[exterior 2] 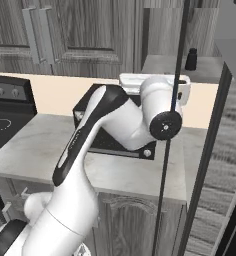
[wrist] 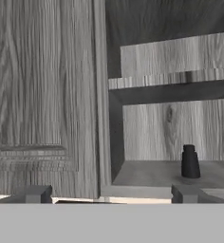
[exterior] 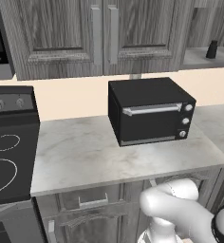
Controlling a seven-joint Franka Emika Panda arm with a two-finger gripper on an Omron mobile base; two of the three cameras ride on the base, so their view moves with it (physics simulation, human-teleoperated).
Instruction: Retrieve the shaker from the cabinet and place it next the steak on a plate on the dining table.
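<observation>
Hand (wrist: 107, 194) released, jaws wide apart, nothing between them. In the hand view its two dark fingertips (wrist: 33, 193) sit low, pointed at the cabinet (wrist: 47, 95).

Shaker (wrist: 190, 162) stands upright on the bottom shelf (wrist: 147, 173) of the open cabinet bay, to the right of the closed panelled door. Shaker is well apart from the hand, beyond the right fingertip in the hand view. A second shelf runs above it.

Left base view: shaker (exterior: 212, 49) is at the far upper right, on the shelf, right of the closed doors with the long bar handles (exterior: 96, 33). Below, a black toaster oven (exterior: 152, 110) sits on the marble tabletop (exterior: 85, 156), with the black stove (exterior: 9, 142) to its left.

Right base view: shaker (exterior 2: 191, 59) is upright on the shelf near the top, right of centre. The arm (exterior 2: 105, 135) bends over the tabletop in front of the oven, with the wrist raised just below the shelf edge. The opened cabinet door (exterior 2: 225, 130) hangs edge-on at right.
</observation>
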